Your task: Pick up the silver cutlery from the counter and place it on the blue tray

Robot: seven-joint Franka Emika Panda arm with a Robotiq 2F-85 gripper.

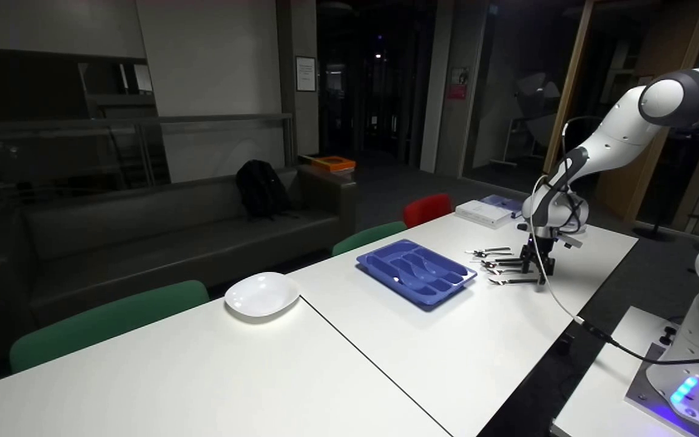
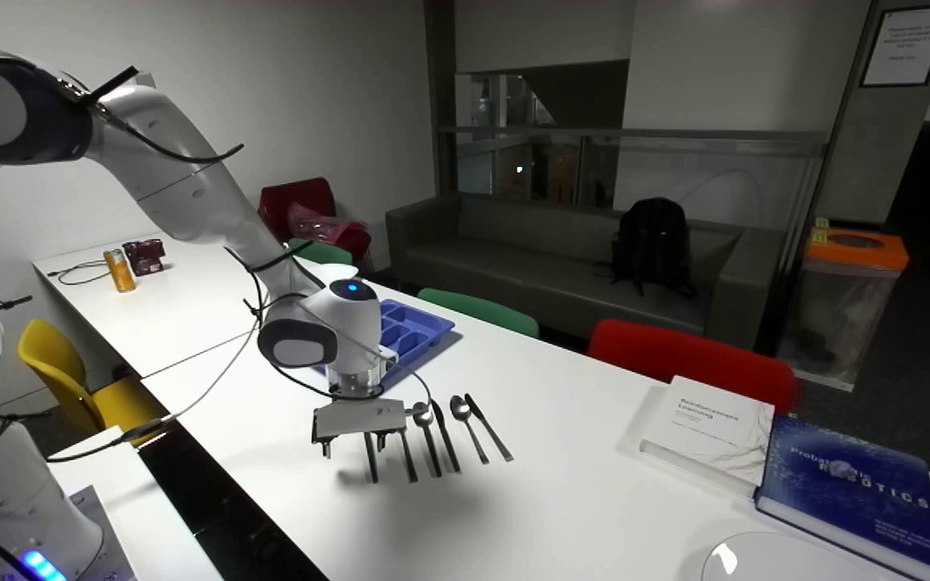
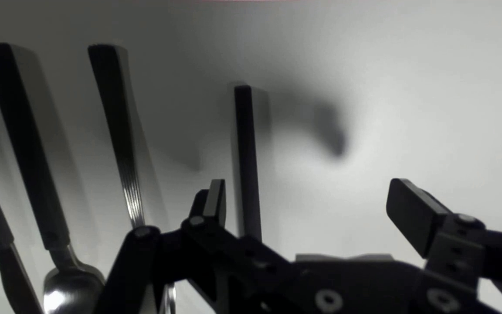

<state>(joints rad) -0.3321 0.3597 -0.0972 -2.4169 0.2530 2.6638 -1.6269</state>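
The silver cutlery (image 2: 410, 456) lies in a loose row on the white counter (image 1: 252, 376): several spoons, knives and other slim pieces. In the wrist view my gripper (image 3: 307, 196) stands open, fingers wide apart. One dark handle (image 3: 246, 161) runs through the gap, close to the left finger and apart from it; its far end is hidden behind the gripper. Left of the jaws lie a ribbed handle (image 3: 118, 117) and a spoon (image 3: 73, 288). In an exterior view the blue tray (image 1: 395, 289), with bare compartments, sits beside the row; the arm partly covers it in an exterior view (image 2: 416, 335).
A white plate (image 1: 263, 295) stands past the tray, near a table seam. A white book (image 2: 707, 428) and a blue book (image 2: 856, 492) lie at the opposite end. A cable (image 1: 559, 297) hangs from the arm. Chairs line the counter's edge, one of them red (image 2: 691, 355).
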